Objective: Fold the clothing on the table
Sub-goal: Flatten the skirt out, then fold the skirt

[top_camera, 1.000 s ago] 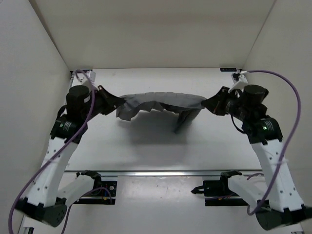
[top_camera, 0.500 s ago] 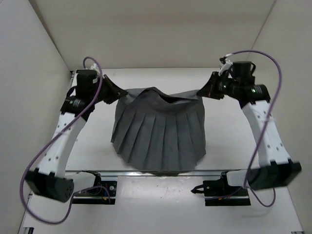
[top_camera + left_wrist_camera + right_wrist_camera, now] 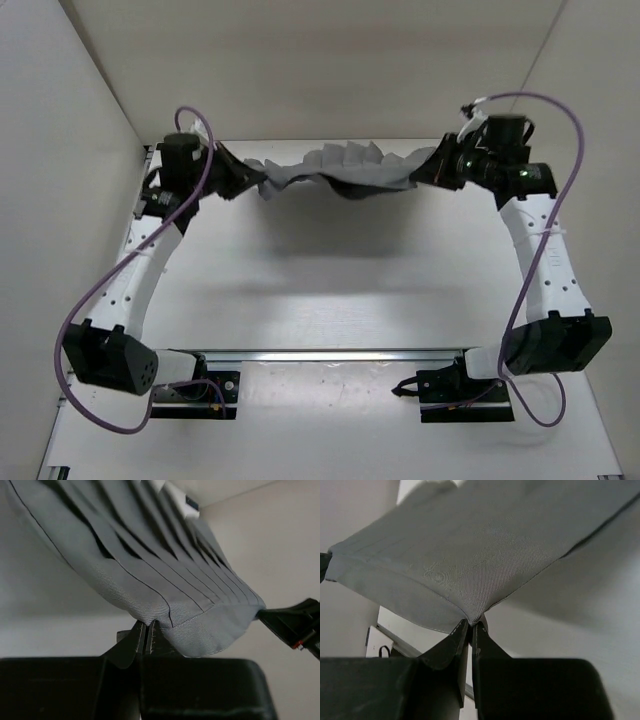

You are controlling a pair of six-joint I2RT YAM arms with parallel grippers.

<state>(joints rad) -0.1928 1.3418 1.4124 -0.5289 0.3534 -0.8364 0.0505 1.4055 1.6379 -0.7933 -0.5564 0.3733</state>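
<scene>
**A:** So we've got the clothing [image 3: 345, 172] strung up in the air over the 12 o'clock side of the table [image 3: 330, 290]. The left gripper [image 3: 146, 630] is pinched shut on its 9 o'clock corner and the right gripper [image 3: 470, 627] is clamped on the 3 o'clock one.

**B:** Yep, it looks light and floppy to us, sagging in the middle. We'd take it by the hem corners, though thin edges might slip.

Above the table [image 3: 330, 290], clothing [image 3: 345, 168] spans left gripper [image 3: 255, 186] to right gripper [image 3: 425, 172].
</scene>
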